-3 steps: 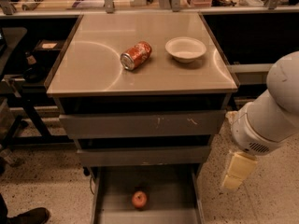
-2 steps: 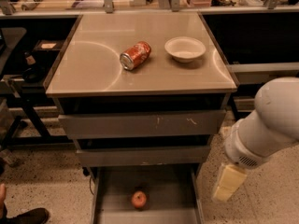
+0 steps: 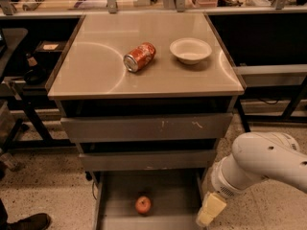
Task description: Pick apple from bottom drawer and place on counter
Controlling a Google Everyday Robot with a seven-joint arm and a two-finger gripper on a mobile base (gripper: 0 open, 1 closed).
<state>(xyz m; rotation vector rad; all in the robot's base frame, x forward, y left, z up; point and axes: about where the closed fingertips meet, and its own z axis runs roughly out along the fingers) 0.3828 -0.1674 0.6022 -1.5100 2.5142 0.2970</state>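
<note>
The apple [image 3: 143, 204], small and red-orange, lies on the grey floor of the open bottom drawer [image 3: 175, 190], near its front middle. The counter [image 3: 96, 66] is the glossy beige top of the cabinet above. My white arm comes in from the right, and my gripper [image 3: 209, 210], a cream-coloured piece at the arm's end, hangs low at the drawer's right side, to the right of the apple and apart from it. Its lower end ends just above the frame's bottom edge.
A crushed red-orange soda can [image 3: 139, 57] lies on its side on the counter, with a white bowl [image 3: 190, 50] to its right. The two upper drawers [image 3: 144, 127] are closed. Dark tables stand on both sides. A shoe [image 3: 26, 221] is at the bottom left.
My arm has swung lower and further left, bringing the gripper down to the right side of the open bottom drawer. The apple, can and bowl have not moved.
</note>
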